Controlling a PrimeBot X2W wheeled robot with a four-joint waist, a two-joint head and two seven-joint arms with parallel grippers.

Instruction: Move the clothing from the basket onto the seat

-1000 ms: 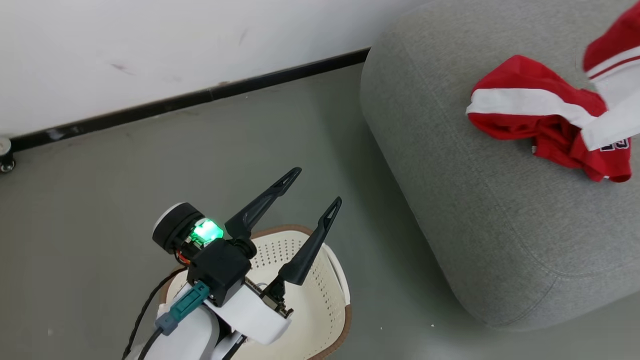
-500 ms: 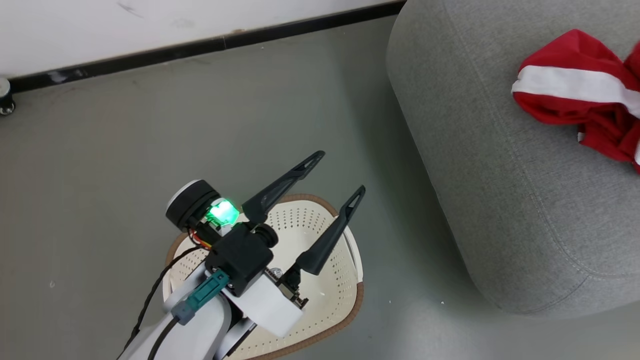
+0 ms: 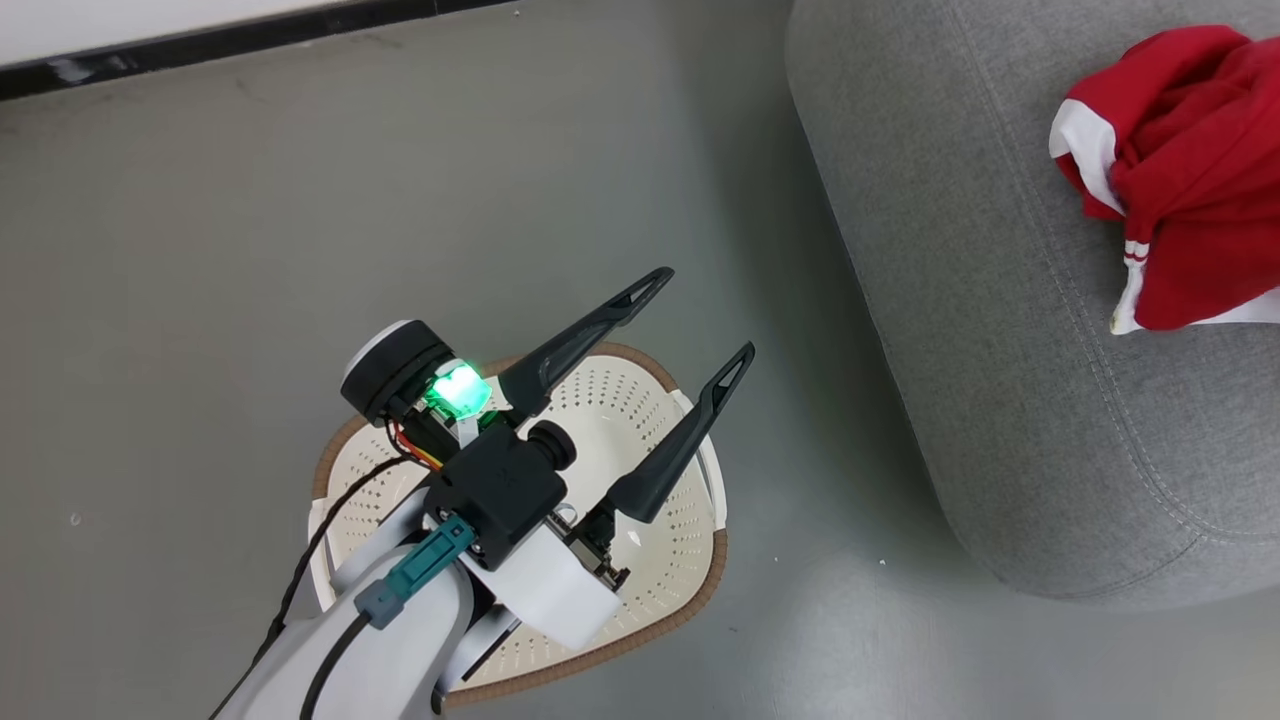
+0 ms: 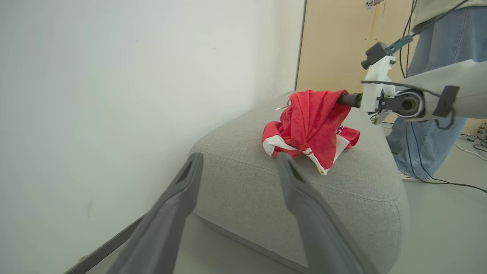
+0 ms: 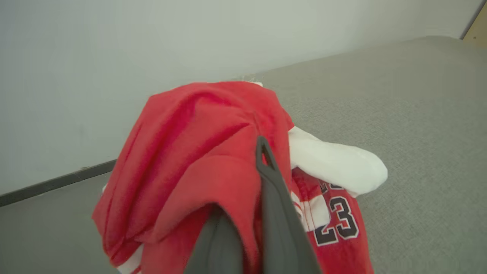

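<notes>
Red clothing with white panels lies bunched on the grey seat at the right. My right gripper is shut on one red garment, which drapes over its fingers just above the seat. Under it lies a second piece bearing the number 23. The left wrist view shows the same bundle hanging from my right arm. My left gripper stands open and holds nothing, above the cream basket on the floor. The part of the basket's inside not hidden by my arm is bare.
Grey floor runs between the basket and the seat. A white wall with a dark skirting lies beyond. A person in jeans stands behind the seat, with cables on the floor there.
The head camera has tilted, shifting the whole picture. The garment in my right gripper has come down over the one lying on the seat. My left gripper stays open over the basket.
</notes>
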